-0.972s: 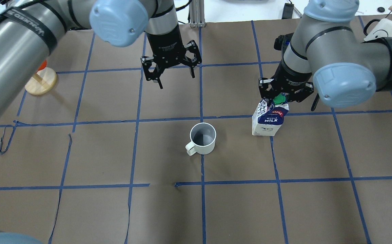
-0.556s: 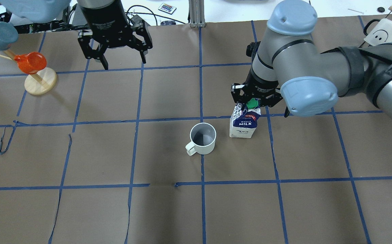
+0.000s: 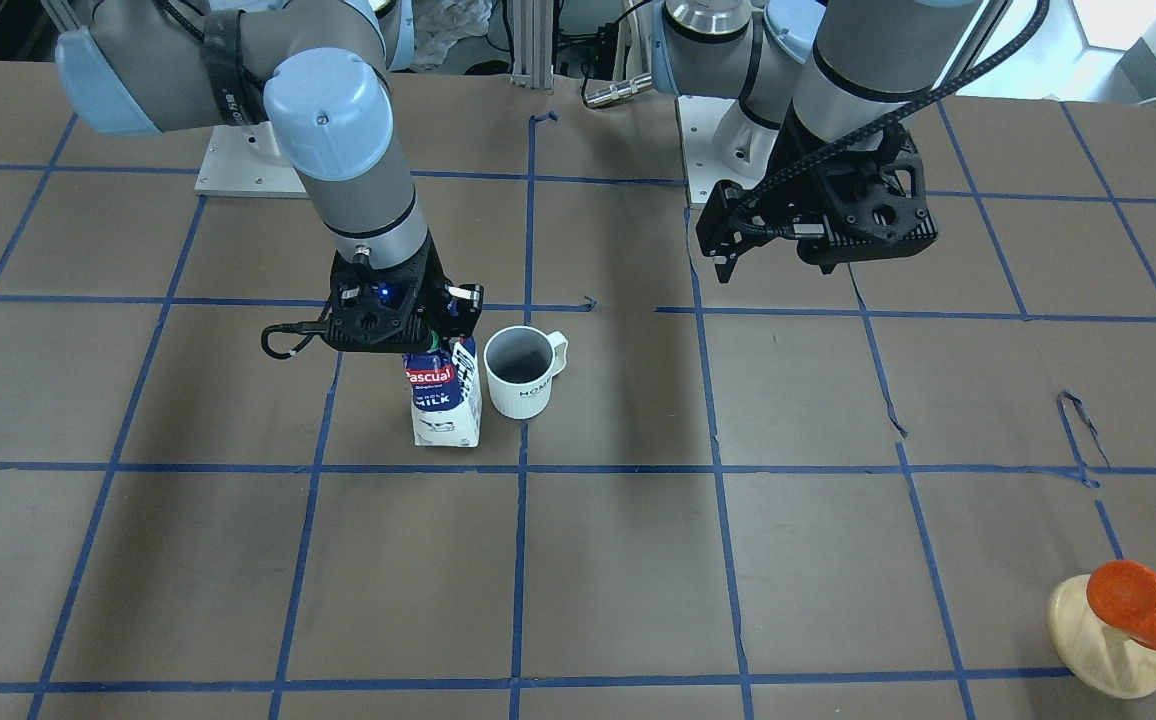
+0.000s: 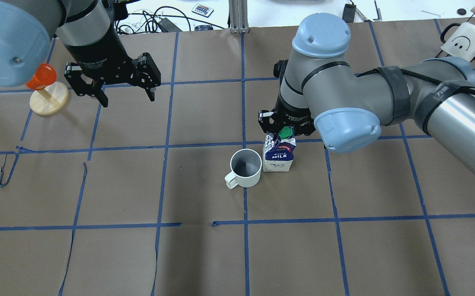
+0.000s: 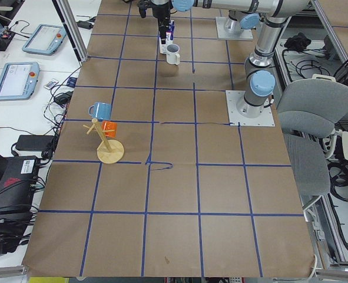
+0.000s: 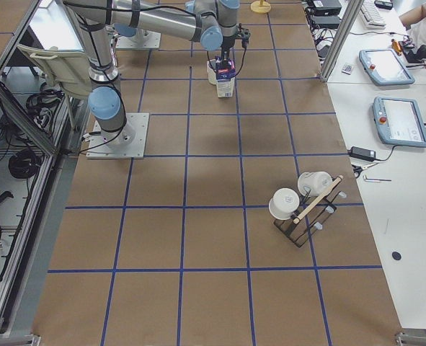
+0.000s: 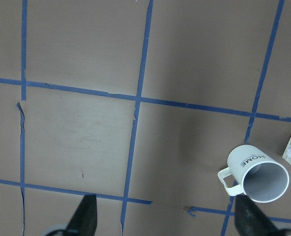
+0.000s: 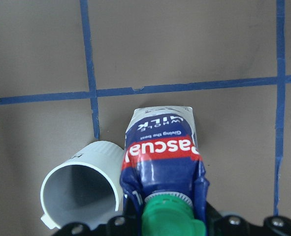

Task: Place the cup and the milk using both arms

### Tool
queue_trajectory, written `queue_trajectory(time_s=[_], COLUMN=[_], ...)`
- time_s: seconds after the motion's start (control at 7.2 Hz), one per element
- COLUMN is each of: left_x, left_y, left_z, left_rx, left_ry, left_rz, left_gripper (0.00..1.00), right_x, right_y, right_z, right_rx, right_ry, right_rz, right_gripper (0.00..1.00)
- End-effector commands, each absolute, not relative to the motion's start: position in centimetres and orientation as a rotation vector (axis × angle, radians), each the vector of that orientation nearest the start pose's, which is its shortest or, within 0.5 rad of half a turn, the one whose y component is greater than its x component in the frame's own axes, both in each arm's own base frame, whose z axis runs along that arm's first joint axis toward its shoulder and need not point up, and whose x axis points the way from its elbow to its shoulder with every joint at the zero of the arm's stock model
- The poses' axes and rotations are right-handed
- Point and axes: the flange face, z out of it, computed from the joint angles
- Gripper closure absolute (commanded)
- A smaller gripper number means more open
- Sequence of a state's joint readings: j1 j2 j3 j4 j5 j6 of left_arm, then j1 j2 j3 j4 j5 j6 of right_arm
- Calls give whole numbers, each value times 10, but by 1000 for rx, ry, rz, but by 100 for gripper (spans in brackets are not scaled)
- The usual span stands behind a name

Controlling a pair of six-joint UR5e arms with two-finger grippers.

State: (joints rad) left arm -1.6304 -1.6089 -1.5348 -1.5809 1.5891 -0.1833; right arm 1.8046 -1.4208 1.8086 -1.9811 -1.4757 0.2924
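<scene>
The white cup (image 4: 245, 167) stands upright near the table's middle, handle toward the near left; it also shows in the front view (image 3: 521, 375) and the left wrist view (image 7: 258, 173). The blue and white milk carton (image 4: 278, 153) stands upright right beside it, on the cup's right; I cannot tell if they touch. My right gripper (image 4: 285, 128) is shut on the carton's gable top by the green cap (image 8: 167, 214). My left gripper (image 4: 127, 98) is open and empty, high over the table, far back-left of the cup.
An orange cup (image 4: 40, 76) hangs on a round wooden stand (image 4: 49, 100) at the far left. A rack with white mugs (image 4: 465, 37) sits at the far right corner. Brown paper with a blue tape grid covers the table (image 4: 237, 255).
My right gripper has carried the milk carton leftward until it stands beside the cup. My left arm has swung left, away from the cup, with its gripper still open.
</scene>
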Motion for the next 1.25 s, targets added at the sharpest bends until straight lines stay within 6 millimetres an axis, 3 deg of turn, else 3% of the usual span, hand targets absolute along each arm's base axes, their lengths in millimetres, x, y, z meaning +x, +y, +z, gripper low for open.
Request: queue_trajectory(time_s=[0.0,0.14,0.28,0.42,0.83,0.97,1.11], left_x=[-149,-137,-128,-126,-128,-128,-128], left_y=[-496,-500,-503,-504,-505,-505,-504], left_z=[484,487,493,494,491,491,491], left_rx=[-221,-157,-71,-65,-53,-53,-53], left_ry=[3121,3130,3134,3136,3154,3154,3153], left_rz=[-43,-51,-67,-72,-63,-63,-63], left_gripper=[0,0,0,0,0,0,0], right_x=[268,273,274,272,256,250,239], right_y=[-477,-474,-475,-476,-490,-504,-510], right_z=[336,332,331,330,350,374,388], right_rx=[67,78,115,116,138,133,29], right_ry=[3044,3022,3021,3030,3028,3061,3110], right_rz=[17,41,42,40,-31,-100,-54], right_gripper=[69,58,20,0,0,0,0])
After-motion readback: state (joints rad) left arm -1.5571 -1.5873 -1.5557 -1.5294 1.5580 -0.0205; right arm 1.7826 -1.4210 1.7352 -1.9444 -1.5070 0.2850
